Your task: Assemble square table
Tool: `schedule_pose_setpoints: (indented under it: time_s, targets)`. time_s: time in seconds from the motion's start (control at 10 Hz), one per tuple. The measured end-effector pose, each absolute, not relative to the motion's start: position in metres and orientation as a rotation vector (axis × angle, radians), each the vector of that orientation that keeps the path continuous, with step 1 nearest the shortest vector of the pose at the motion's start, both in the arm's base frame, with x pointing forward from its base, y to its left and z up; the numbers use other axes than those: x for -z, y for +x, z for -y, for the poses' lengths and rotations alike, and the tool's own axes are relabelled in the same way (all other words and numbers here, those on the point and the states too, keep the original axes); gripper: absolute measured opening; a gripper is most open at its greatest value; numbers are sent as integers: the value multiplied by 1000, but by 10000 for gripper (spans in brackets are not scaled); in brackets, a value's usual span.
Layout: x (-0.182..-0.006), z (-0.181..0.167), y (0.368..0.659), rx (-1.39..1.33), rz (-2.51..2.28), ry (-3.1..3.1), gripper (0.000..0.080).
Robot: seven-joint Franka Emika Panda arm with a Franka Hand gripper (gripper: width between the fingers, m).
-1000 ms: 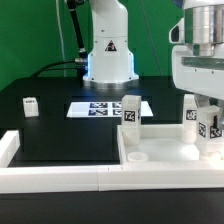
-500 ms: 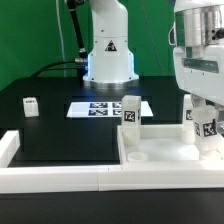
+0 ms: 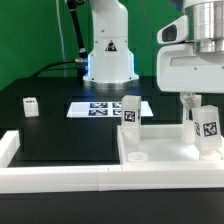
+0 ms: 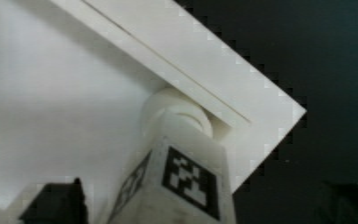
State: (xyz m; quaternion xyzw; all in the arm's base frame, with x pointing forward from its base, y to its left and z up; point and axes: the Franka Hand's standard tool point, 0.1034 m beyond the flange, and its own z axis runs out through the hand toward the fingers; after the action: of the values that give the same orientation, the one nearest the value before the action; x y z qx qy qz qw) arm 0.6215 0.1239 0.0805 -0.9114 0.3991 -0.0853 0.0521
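Square slab [image 3: 165,150] lies flat at the black table's near edge, toward the corner on the exterior view's right, pushed up against the white border wall [image 3: 60,180]; we judge the wall braces it so legs can be turned in without the slab sliding. Gripper [image 3: 200,100] hangs over the slab's near corner on the exterior view's right, straddling a tagged leg [image 3: 207,128] that stands upright there. In the wrist view the dark fingers [image 4: 59,200] sit clear of the leg on both sides, so we read the jaws as apart, not clamping. That leg sits right at the slab's corner, apparently in its socket; how deep, we cannot tell. A second leg [image 3: 130,112] stands upright at the slab's far left corner. A near corner socket [image 3: 137,157] is bare. A third leg [image 3: 31,105] lies loose near the table's edge on the exterior view's left, well apart from the slab. Marker board [image 3: 100,108] lies mid-table. A fourth leg stands upright at the slab's far right corner.
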Motion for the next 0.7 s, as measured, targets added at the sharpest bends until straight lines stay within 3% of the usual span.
schedule_pose_setpoints:
  time_s: [0.5,0.7]
  targets:
    - [-79,-105,621,354,-560,-3017,649]
    - [-79,-106,622,356,-599,-3007,623]
